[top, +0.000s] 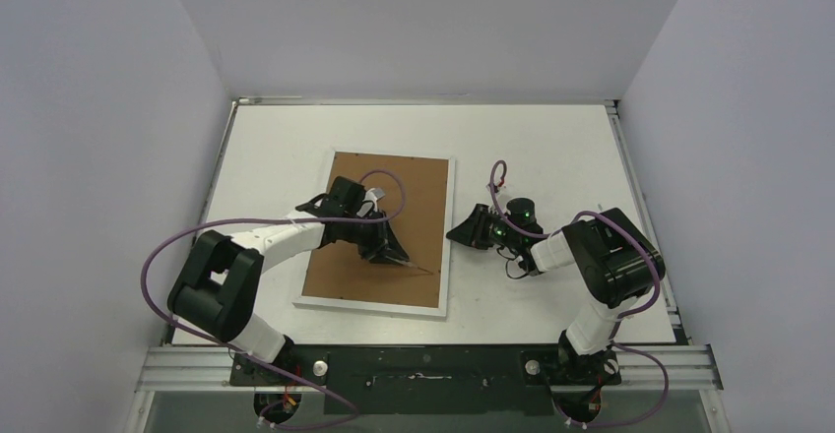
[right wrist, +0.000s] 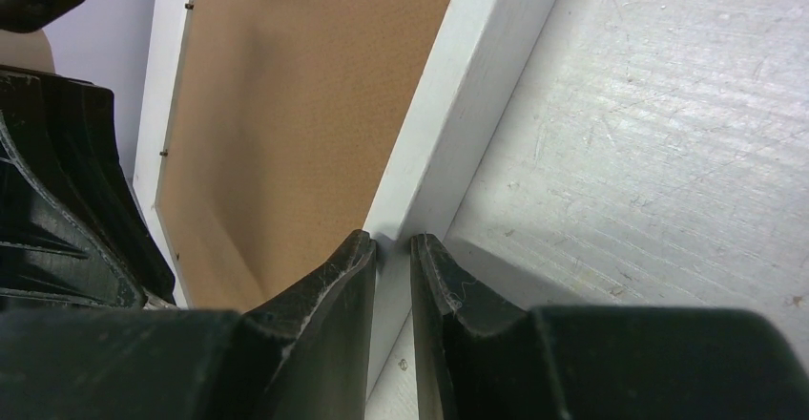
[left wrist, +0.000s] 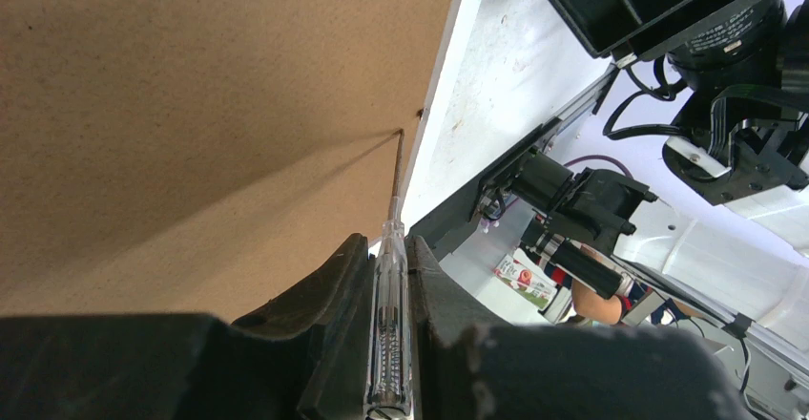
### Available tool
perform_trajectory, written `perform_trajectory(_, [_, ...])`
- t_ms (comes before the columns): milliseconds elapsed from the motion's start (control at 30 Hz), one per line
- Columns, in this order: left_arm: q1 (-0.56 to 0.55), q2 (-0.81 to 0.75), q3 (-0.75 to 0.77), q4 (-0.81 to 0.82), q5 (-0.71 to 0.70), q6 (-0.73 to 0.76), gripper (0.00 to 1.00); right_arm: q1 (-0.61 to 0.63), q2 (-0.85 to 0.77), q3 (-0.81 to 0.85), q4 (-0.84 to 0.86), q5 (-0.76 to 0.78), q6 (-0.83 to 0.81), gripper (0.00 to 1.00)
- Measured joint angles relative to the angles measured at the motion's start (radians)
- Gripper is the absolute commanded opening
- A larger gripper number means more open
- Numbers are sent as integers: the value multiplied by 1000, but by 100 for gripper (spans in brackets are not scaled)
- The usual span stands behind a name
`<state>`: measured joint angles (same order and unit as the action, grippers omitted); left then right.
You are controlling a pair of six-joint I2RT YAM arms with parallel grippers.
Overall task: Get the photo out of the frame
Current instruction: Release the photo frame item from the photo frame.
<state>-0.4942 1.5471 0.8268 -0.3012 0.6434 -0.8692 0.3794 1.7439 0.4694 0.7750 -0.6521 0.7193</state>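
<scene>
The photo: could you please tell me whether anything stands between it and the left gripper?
Yes: the brown backing board fills the back of the frame, covering the photo, which cannot be seen. The screwdriver in the left gripper reaches the board's edge.

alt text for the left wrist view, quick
The left gripper clamps a clear-handled screwdriver, whose tip sits at the edge of the brown back, just inside the white frame. White table lies beyond.

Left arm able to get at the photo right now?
Probably not. The frame lies face down, its brown backing board covers everything inside, and no photo shows. The left gripper is also shut on a screwdriver, tip at the board's edge.
</scene>
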Motion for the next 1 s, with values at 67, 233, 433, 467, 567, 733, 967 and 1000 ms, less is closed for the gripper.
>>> perform_trajectory(67, [1,1,-17,22,18,-3,0,0,0,0,0,0,0,19])
perform_trajectory(233, [13,11,-34,63,43,-7,0,0,0,0,1,0,0,19])
perform_trajectory(433, [18,37,-47,114,75,-28,0,0,0,0,2,0,0,19])
perform_trajectory(467, [18,39,-50,123,78,-34,0,0,0,0,2,0,0,19])
perform_trajectory(567, [17,43,-58,142,83,-45,0,0,0,0,2,0,0,19])
perform_trajectory(733, [19,59,-61,166,98,-55,0,0,0,0,2,0,0,18])
perform_trajectory(967, [30,67,-65,177,110,-60,0,0,0,0,2,0,0,18])
perform_trajectory(1000, [32,67,-65,176,109,-60,0,0,0,0,2,0,0,18])
